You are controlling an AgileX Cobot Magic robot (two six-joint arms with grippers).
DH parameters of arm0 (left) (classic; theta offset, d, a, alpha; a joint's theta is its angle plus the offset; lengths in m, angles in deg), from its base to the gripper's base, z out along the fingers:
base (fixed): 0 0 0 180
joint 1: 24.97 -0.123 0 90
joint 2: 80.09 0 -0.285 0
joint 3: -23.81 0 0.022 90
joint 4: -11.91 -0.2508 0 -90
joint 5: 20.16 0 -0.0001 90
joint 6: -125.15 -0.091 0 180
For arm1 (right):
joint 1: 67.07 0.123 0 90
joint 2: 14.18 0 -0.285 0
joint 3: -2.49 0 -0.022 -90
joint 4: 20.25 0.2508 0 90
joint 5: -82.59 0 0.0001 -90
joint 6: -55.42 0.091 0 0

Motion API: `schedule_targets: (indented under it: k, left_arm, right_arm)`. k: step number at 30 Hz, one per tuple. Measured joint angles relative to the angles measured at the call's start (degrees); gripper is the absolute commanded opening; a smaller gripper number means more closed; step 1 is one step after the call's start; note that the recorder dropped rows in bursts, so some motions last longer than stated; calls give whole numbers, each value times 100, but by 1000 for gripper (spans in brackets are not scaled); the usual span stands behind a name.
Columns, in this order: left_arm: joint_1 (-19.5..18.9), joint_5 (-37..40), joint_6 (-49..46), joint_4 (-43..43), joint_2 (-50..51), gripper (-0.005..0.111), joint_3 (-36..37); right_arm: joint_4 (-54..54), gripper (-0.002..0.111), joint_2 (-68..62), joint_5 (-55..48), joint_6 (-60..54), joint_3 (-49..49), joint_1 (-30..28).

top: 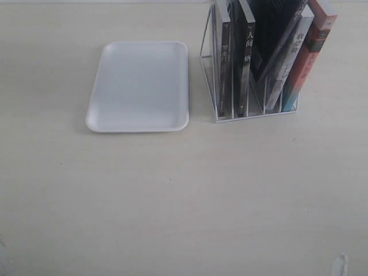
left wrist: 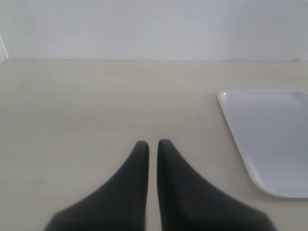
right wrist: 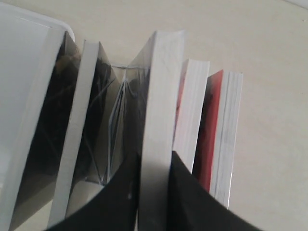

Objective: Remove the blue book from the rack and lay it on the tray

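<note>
Finding: right pincer point(right wrist: 155, 158) grips the blue book point(right wrist: 161, 96) by its top page edge. Paperback, judged light and flexible, glossy cover likely slippery. The left pincer point(left wrist: 153, 144) is closed, empty.

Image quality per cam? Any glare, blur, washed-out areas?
Exterior view: flat, washed-out light, the tray barely separates from the table. Left wrist view: the left tool is a soft dark blur. Right wrist view: glare streaks on glossy dark covers, right tool out of focus around the blue book.
</note>
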Motion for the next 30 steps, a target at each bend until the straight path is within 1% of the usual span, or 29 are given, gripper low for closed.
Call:
schedule_targets:
  k: [3, 6, 9, 11, 13, 15, 16, 19, 22, 27, 30]
  left_arm:
    - [0, 0, 0, 0, 0, 6, 0]
    - [0, 0, 0, 0, 0, 6, 0]
    - [0, 0, 0, 0, 0, 6, 0]
    - [0, 0, 0, 0, 0, 6, 0]
    - [0, 0, 0, 0, 0, 6, 0]
    - [0, 0, 0, 0, 0, 6, 0]
    - [0, 0, 0, 0, 0, 6, 0]
    - [0, 0, 0, 0, 0, 6, 0]
    - [0, 0, 0, 0, 0, 6, 0]
    - [0, 0, 0, 0, 0, 6, 0]
    - [0, 0, 0, 0, 0, 6, 0]
  right_arm:
    - [0, 0, 71, 0, 0, 0, 0]
    - [0, 0, 414, -3, 0, 0, 0]
    - [-135, 0, 1170, 19, 0, 0, 0]
    - [-91, 0, 1668, 393, 0, 0, 0]
    - [354, 0, 2175, 1003, -55, 0, 0]
    - [853, 0, 2426, 1290, -220, 0, 0]
    - [1255, 0, 2593, 1420, -431, 0, 0]
    - [1952, 0, 2727, 1419, -1007, 0, 0]
    - [2737, 0, 2750, 1219, -1822, 0, 0]
    - [4369, 0, 2750, 781, -3487, -111, 0]
    - [4804, 0, 2750, 623, -4431, -222, 255]
